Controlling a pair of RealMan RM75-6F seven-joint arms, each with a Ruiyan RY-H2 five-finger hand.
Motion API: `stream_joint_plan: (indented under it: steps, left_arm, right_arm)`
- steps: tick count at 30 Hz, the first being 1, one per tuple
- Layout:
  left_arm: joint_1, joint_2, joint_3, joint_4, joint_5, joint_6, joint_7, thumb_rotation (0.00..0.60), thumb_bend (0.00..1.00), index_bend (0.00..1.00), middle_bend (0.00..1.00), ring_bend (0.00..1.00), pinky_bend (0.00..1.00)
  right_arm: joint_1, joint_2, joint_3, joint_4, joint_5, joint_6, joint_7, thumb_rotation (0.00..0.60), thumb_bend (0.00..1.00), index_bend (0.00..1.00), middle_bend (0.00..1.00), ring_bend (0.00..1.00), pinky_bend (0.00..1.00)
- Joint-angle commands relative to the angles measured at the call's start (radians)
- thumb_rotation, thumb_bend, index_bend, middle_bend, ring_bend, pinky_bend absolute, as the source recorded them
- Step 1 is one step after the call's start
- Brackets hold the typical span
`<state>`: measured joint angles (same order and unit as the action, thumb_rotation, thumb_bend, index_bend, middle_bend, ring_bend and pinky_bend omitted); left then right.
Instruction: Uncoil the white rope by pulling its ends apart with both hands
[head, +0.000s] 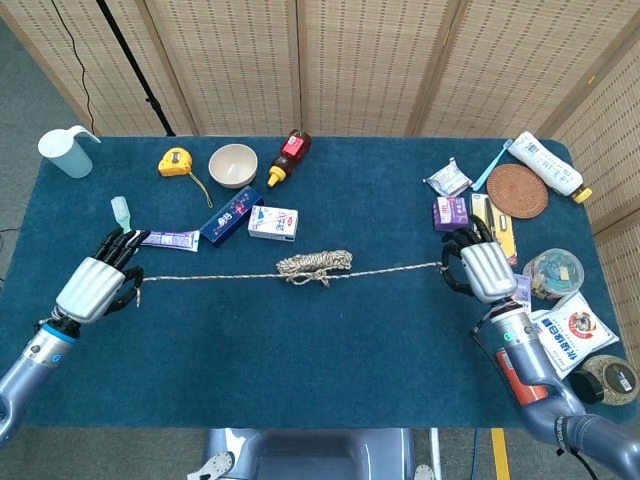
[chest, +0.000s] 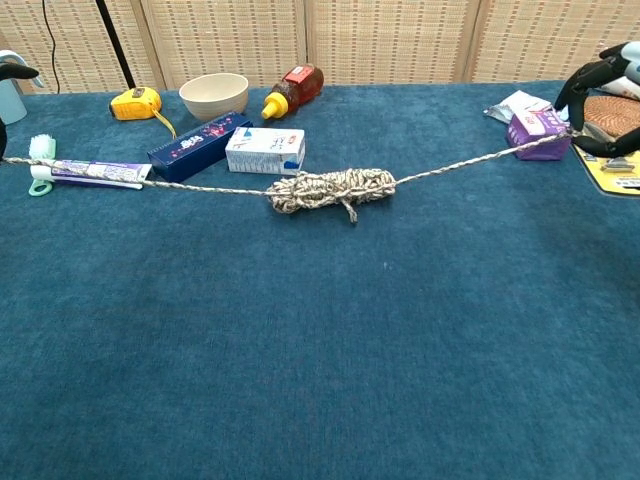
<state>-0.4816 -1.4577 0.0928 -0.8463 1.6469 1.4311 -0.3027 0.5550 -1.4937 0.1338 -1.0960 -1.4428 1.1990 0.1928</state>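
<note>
The white speckled rope (head: 315, 267) (chest: 330, 188) lies across the middle of the blue table, still bunched in a small coil at its centre. Two taut strands run out from the coil to either side. My left hand (head: 92, 286) grips the left end near the table's left edge; in the chest view only a dark fingertip shows at the frame's border. My right hand (head: 483, 270) (chest: 603, 85) grips the right end, beside the purple box (head: 450, 212) (chest: 538, 133).
Behind the rope sit a white carton (head: 273, 222), a dark blue box (head: 229, 215), a toothpaste tube (head: 165, 239), a bowl (head: 233, 164), a sauce bottle (head: 290, 154) and a tape measure (head: 176, 161). Packets, a razor pack (head: 494, 229) and a round mat (head: 517, 190) crowd the right side.
</note>
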Motion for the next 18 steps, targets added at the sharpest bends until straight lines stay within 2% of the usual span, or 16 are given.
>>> stream_joint_plan:
  steps: [1, 18]
  left_arm:
    - [0.016, 0.009, -0.004, 0.003, -0.011, 0.002, -0.005, 0.600, 0.38, 0.63, 0.00, 0.00, 0.00]
    - [0.072, 0.042, -0.031, 0.037, -0.038, 0.012, -0.017, 0.600, 0.38, 0.63, 0.00, 0.00, 0.00]
  right_arm:
    - [-0.010, 0.009, 0.001, -0.002, 0.005, 0.008, 0.001, 0.600, 0.46, 0.72, 0.33, 0.23, 0.00]
    - [-0.059, 0.059, 0.002, -0.016, 0.018, 0.030, 0.001, 0.600, 0.46, 0.72, 0.33, 0.23, 0.00]
